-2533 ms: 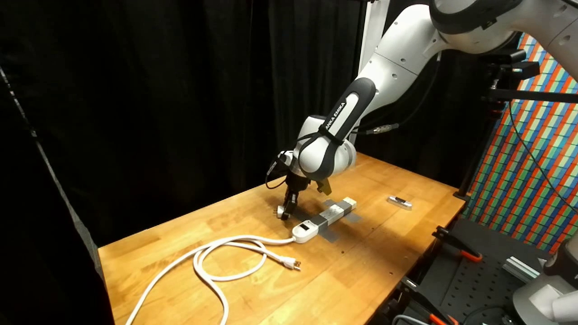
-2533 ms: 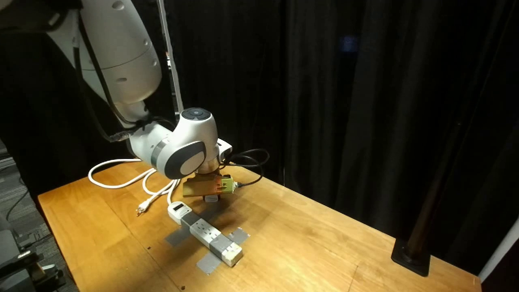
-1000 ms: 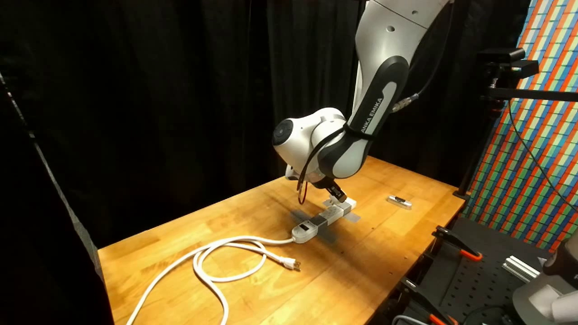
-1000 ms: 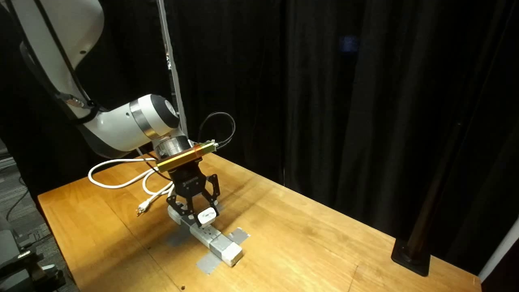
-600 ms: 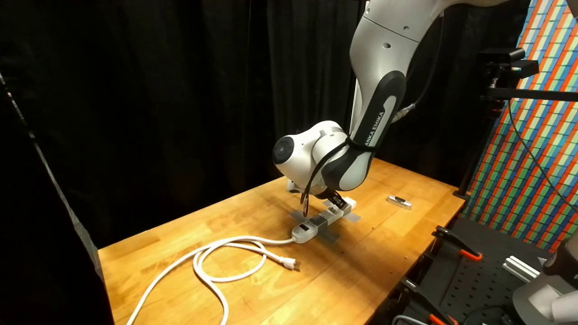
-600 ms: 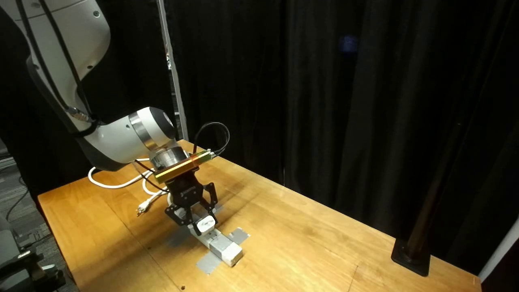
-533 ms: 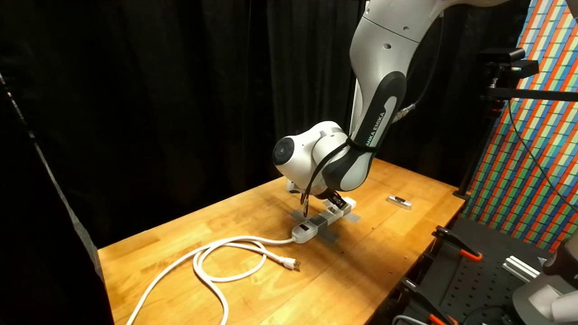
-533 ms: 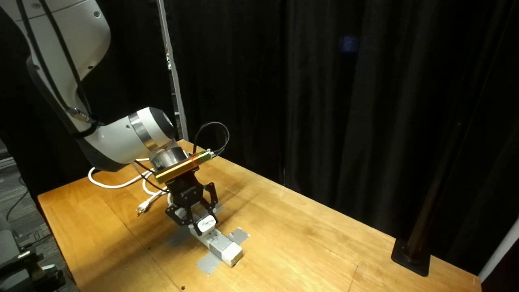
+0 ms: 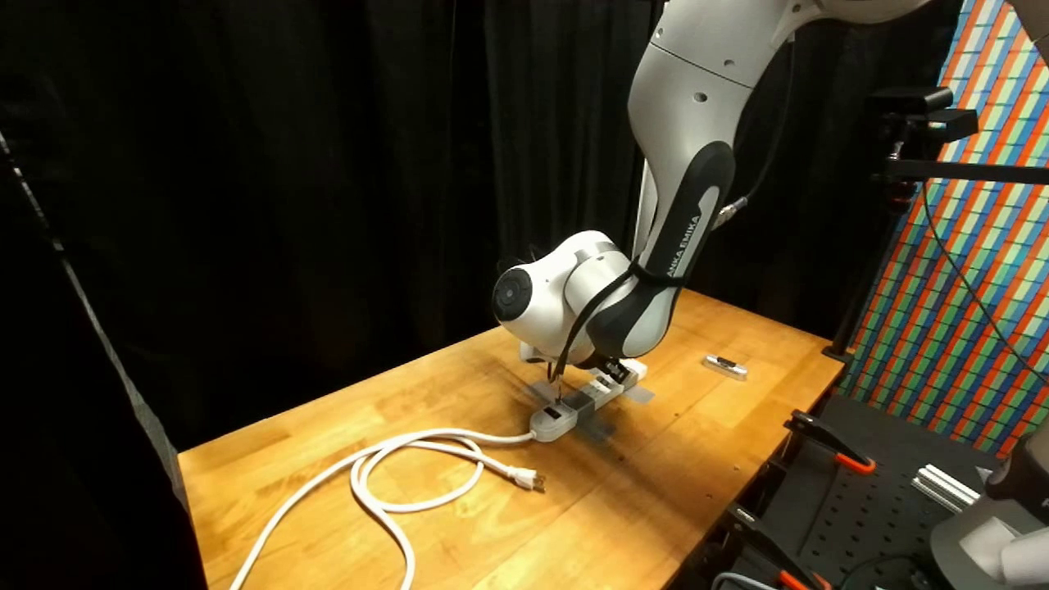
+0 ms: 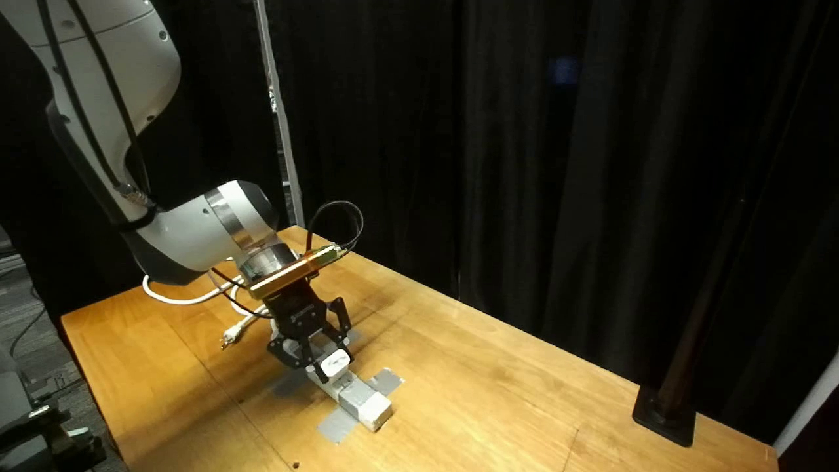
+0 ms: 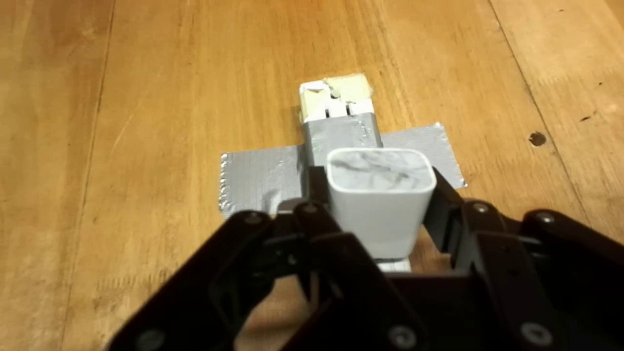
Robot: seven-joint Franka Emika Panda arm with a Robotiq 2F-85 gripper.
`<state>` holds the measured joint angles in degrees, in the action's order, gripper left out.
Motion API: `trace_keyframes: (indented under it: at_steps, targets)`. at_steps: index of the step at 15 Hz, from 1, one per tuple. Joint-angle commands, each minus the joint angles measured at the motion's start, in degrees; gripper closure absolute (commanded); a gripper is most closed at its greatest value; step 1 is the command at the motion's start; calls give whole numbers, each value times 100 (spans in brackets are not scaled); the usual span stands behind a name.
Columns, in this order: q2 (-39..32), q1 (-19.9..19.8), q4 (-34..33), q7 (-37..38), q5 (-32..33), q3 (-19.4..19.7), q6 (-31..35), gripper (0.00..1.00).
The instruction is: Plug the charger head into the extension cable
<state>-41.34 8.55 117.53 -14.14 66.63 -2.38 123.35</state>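
Note:
The charger head (image 11: 378,219) is a small white block with a marbled face in the wrist view. My gripper (image 11: 379,187) is shut on it, one finger on each side. In an exterior view the charger head (image 10: 337,362) sits on top of the middle of the socket bar. Whether its prongs are in the slots is hidden. The extension cable's socket bar (image 9: 554,420) is taped to the table, and its end also shows in the wrist view (image 11: 336,108). The white cord (image 9: 434,432) loops away and its own plug (image 9: 528,478) lies on the wood.
Grey tape strips (image 10: 387,381) hold the bar to the wooden table (image 10: 498,393). A small silver and dark item (image 9: 725,367) lies to one side. Clamps with orange ends (image 9: 854,465) stand at the table edge. A black post base (image 10: 664,417) stands at the far corner.
The gripper turned and carried the charger head from beside the bar to above it, then down onto it. Over the last half second the arm tilted and lowered slightly, with the charger head nearly in place.

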Motion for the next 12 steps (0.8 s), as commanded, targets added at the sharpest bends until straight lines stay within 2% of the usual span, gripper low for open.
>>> trace_keyframes:
  at_steps: [1,6,12]
  targets:
    - [-304,112,-60,133,219,-103,-445,77]
    - [-606,211,-63,246,506,-311,-871,77]
    - [-942,106,-239,69,82,-687,-1429,77]
